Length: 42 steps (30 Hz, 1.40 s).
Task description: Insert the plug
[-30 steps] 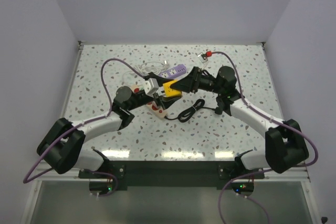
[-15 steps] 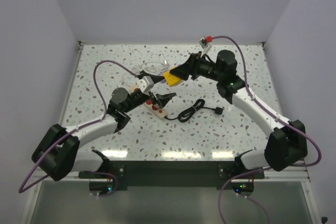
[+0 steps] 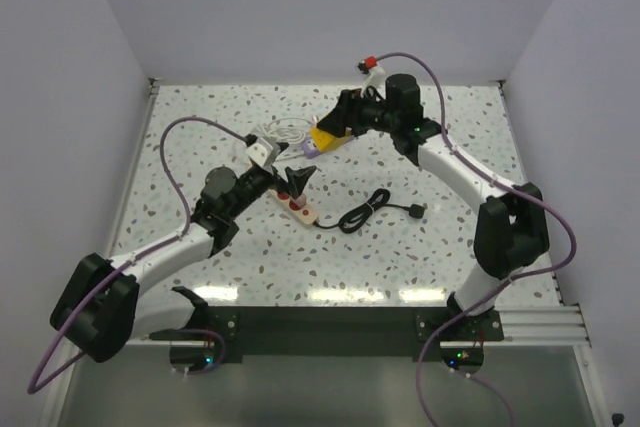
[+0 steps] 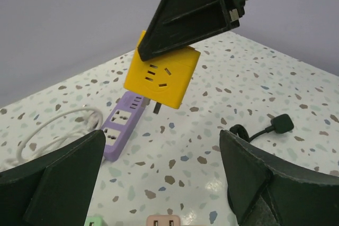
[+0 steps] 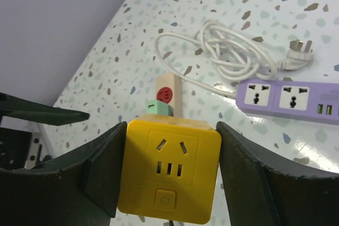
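Observation:
My right gripper (image 3: 333,133) is shut on a yellow cube socket plug (image 5: 169,170) and holds it in the air over the purple power strip (image 4: 123,125); it also shows in the left wrist view (image 4: 162,75) with its pin pointing down. My left gripper (image 3: 300,178) is open and empty, high over the cream power strip (image 3: 297,205), which carries a green adapter (image 5: 160,108), a pink adapter (image 4: 162,220) and a red switch (image 5: 165,94).
A coiled white cable (image 5: 228,54) with its plug lies behind the purple strip. A black cable with a black plug (image 3: 416,211) lies right of the cream strip. White walls close the far, left and right sides.
My right gripper has moved the yellow cube away from the cream strip, slightly down and toward the far side. My left gripper has opened a little wider and moved left.

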### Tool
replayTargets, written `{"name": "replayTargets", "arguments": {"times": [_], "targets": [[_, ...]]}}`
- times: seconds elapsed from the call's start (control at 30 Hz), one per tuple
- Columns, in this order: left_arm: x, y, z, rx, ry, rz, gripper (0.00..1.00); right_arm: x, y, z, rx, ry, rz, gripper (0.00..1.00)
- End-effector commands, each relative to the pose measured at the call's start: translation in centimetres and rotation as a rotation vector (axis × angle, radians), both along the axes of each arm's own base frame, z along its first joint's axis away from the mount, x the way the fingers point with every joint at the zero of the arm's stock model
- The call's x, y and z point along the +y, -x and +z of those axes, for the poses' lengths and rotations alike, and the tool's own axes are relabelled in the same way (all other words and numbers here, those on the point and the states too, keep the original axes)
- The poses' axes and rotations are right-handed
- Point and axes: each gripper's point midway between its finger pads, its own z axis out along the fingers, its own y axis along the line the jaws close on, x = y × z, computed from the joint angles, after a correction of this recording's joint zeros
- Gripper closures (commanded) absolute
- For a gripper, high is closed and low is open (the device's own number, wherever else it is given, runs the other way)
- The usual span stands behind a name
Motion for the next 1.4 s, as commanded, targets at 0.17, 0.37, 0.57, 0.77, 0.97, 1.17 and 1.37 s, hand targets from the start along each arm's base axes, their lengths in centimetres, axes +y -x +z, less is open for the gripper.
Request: {"name": "replayTargets", "arguments": {"times": [0.17,0.37,0.57,0.77,0.97,1.17,1.37], "targets": [[4.8,-2.1,-0.2,0.082,0.058,0.260,0.05,-0.5,-5.8,0.6,-0.120,0.146,-0.083,1.00],[5.1,-1.5,-0.8,0.104,0.071,0.262,0.05,-0.3,-9.4,-3.6,-0.109,0.270,-0.090,1.00],[5.3,-1.4,-0.9,0.100,0.063,0.266,0.05,-0.2,-11.2,-7.4,-0.096,0.365,-0.059,1.00],[5.2,-1.7,-1.5,0.104,0.042,0.266,0.05,-0.3,-12.4,-9.2,-0.106,0.415,-0.052,1.00],[5.2,-1.9,-1.9,0.105,0.026,0.268,0.05,-0.3,-13.6,-10.2,-0.127,0.465,-0.043,1.00],[5.1,-2.1,-2.2,0.107,0.015,0.269,0.05,-0.5,-14.4,-10.9,-0.117,0.487,-0.040,1.00],[5.0,-2.2,-2.4,0.109,0.010,0.266,0.05,-0.6,-14.8,-11.9,-0.097,0.499,-0.039,1.00]]}}
